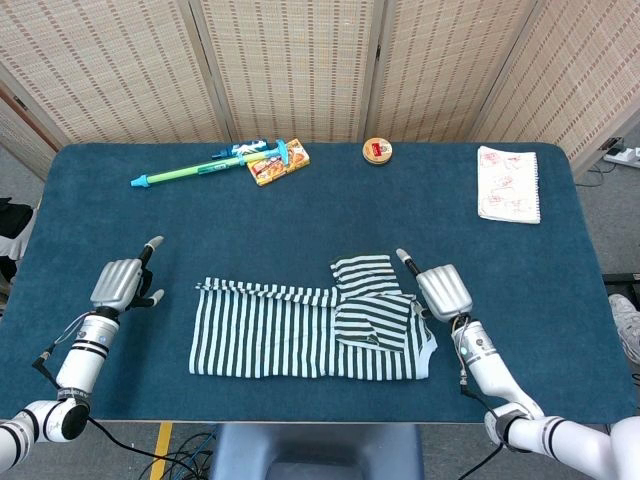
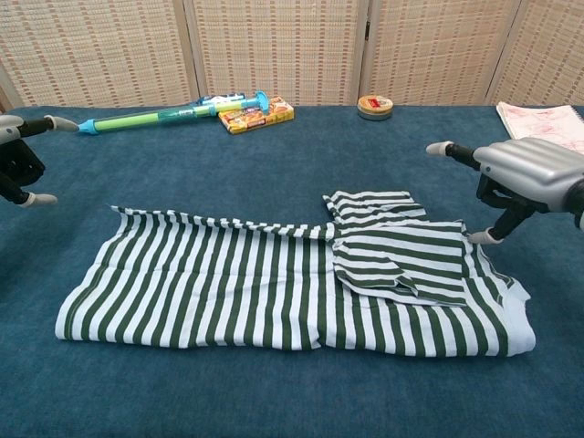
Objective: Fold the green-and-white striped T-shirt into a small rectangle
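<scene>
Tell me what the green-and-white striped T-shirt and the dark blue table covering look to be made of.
Green-and-white striped T-shirt: soft knit fabric, probably cotton jersey; it lies limp, with creases and rounded fold edges. Dark blue table covering: looks like matte felt or short-pile cloth, since its surface is faintly fuzzy and shows no glare. The exact fibre of either cannot be told.

I can't read a single word or number from either of my cameras. The small box (image 1: 278, 166) by the far edge carries bright yellow and red printing, the round tin (image 1: 377, 151) has a red label, and the notepad (image 1: 509, 184) shows pinkish drawings, but all of it is too small and blurred to make out.
</scene>
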Motion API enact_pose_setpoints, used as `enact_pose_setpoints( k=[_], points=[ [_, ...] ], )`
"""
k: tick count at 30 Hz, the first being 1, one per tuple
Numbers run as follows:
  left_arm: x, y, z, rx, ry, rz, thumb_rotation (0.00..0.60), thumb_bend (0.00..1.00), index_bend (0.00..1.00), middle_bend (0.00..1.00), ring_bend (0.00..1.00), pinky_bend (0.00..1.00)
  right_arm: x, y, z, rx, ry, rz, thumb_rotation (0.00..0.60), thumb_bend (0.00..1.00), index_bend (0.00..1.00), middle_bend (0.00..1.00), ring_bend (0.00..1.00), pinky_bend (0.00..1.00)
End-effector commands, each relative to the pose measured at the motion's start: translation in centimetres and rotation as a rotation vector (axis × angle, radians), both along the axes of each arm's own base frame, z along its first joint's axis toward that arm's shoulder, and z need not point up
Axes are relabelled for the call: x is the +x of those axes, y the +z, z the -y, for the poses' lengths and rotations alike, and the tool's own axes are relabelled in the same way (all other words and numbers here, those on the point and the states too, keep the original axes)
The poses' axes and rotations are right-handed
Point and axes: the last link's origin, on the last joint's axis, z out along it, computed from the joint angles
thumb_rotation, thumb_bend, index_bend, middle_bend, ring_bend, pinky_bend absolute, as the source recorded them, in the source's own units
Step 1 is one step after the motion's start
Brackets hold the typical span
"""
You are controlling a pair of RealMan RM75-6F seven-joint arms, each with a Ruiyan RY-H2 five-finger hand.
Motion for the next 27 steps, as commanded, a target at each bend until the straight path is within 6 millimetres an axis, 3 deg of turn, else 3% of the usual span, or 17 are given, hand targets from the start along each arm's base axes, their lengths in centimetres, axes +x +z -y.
enact_pose_setpoints(
  k=[1,4,6,8,12,19,27],
  points=[
    [0.0,0.1,0.1,0.004,0.001,0.006,0.6,0.32,0.01,0.86,0.81,0.89,0.3,1.5,-0.7,0.014,0.044,-0.004,0.6,0.07,0.0,0.94,0.99,1.0],
    [-0.1,0.2,0.2,0.004,0.001,0.007,0.6,0.32,0.01,0.86,0.81,0.89,0.8,2.4,-1.6,0.021,0.097,0.015,0.6,0.08,0.03,0.94,0.99,1.0],
    [-0.1,0.2,0.2,0.004,0.002,0.008,0.6,0.32,0.01,0.86,0.81,0.89,1.0,2.7,-2.3,0.032,0.124,0.027,0.6,0.09,0.1,0.94,0.99,1.0],
    [-0.1,0.3,0.2,0.004,0.003,0.009,0.6,0.32,0.01,0.86,0.81,0.89,1.3,2.5,-3.4,0.074,0.154,0.042,0.6,0.13,0.21,0.94,0.99,1.0],
    [-0.2,0.3,0.3,0.006,0.006,0.013,0.6,0.32,0.01,0.86,0.81,0.89,1.5,1.7,-5.3,0.156,0.197,0.031,0.6,0.14,0.3,0.94,0.99,1.0],
    [-0.4,0.4,0.5,0.006,0.014,0.012,0.6,0.32,0.01,0.86,0.81,0.89,1.1,0.5,-7.0,0.234,0.217,0.0,0.6,0.17,0.36,0.94,0.99,1.0],
    [-0.7,0.3,0.7,0.002,0.023,0.011,0.6,0.32,0.01,0.86,0.81,0.89,0.7,-0.8,-6.8,0.264,0.204,-0.022,0.6,0.22,0.39,0.94,0.99,1.0]
  ],
)
